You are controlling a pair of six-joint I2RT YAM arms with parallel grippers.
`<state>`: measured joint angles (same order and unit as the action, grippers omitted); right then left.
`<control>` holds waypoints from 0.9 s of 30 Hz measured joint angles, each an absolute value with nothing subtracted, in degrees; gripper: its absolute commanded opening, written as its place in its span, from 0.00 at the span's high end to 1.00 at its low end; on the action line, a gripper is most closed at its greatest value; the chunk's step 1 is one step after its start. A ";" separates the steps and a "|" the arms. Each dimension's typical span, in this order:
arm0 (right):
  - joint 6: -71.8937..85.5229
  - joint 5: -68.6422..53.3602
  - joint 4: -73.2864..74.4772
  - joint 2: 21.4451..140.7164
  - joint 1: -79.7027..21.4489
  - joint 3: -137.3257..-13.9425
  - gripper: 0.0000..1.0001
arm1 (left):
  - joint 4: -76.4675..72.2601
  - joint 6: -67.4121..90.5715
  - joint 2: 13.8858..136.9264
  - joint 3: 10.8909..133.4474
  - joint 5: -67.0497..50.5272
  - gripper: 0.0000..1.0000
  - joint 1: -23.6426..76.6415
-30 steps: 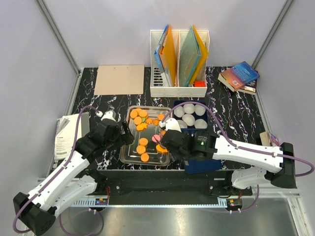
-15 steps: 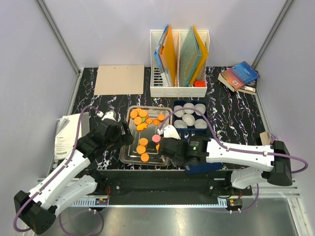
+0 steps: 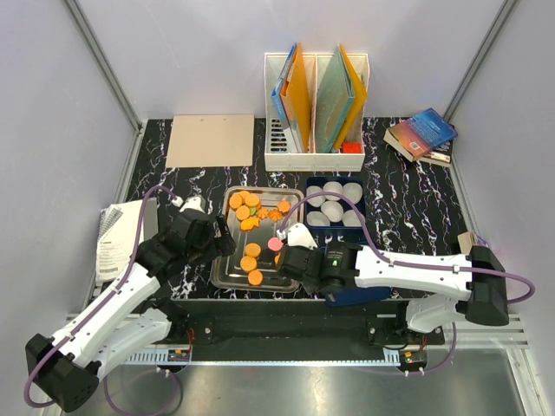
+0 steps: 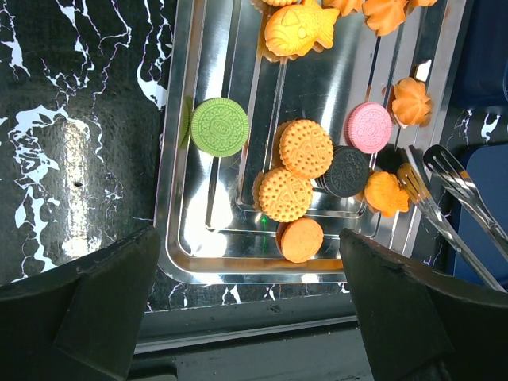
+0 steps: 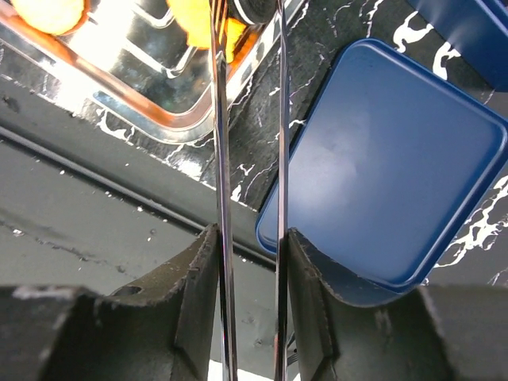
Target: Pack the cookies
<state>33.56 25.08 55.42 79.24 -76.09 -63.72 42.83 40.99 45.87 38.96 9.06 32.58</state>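
Observation:
Cookies lie in a steel tray (image 3: 227, 274): several orange ones (image 3: 249, 209) at the far end, more (image 3: 251, 263) at the near end, and a pink one (image 3: 275, 245). The left wrist view shows green (image 4: 219, 126), pink (image 4: 370, 127), black (image 4: 347, 171) and orange (image 4: 302, 240) cookies. My left gripper (image 3: 222, 234) (image 4: 246, 317) is open and empty above the tray's near left rim. My right gripper (image 3: 291, 256) (image 5: 250, 254) is shut on metal tongs (image 5: 221, 159), whose tips (image 4: 421, 171) reach the tray's right edge beside an orange cookie (image 4: 382, 193). I cannot tell if the tongs grip anything.
A blue box (image 3: 310, 184) with white paper cups (image 3: 334, 191) stands right of the tray. A blue lid (image 3: 357, 292) (image 5: 389, 167) lies under my right arm. A file holder (image 3: 314, 156), cardboard sheet (image 3: 210, 139), books (image 3: 421, 134) and papers (image 3: 111, 238) lie around.
My right arm has drawn back toward the near edge and its forearm has dropped lower, the tongs still at the tray's right side. The left arm has barely moved.

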 measured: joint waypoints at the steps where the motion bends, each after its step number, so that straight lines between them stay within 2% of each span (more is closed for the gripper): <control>1: 33.61 25.45 55.44 79.42 -76.09 -63.72 0.61 | 42.85 40.99 45.87 38.96 9.08 0.01 32.58; 14: 35.07 28.75 56.84 79.02 -76.09 -64.66 0.76 | 42.85 40.99 45.87 38.96 9.08 0.01 32.58; 22: 35.90 36.51 61.49 72.75 -75.85 -73.41 0.82 | 42.83 40.99 45.82 38.96 9.08 0.01 32.58; 24: 35.88 37.41 62.43 71.00 -73.63 -75.26 0.84 | 42.83 40.99 45.80 38.96 9.08 0.01 32.58; 27: 34.94 37.87 62.76 68.49 -64.95 -75.37 0.87 | 42.81 40.99 45.80 38.96 9.06 0.01 32.58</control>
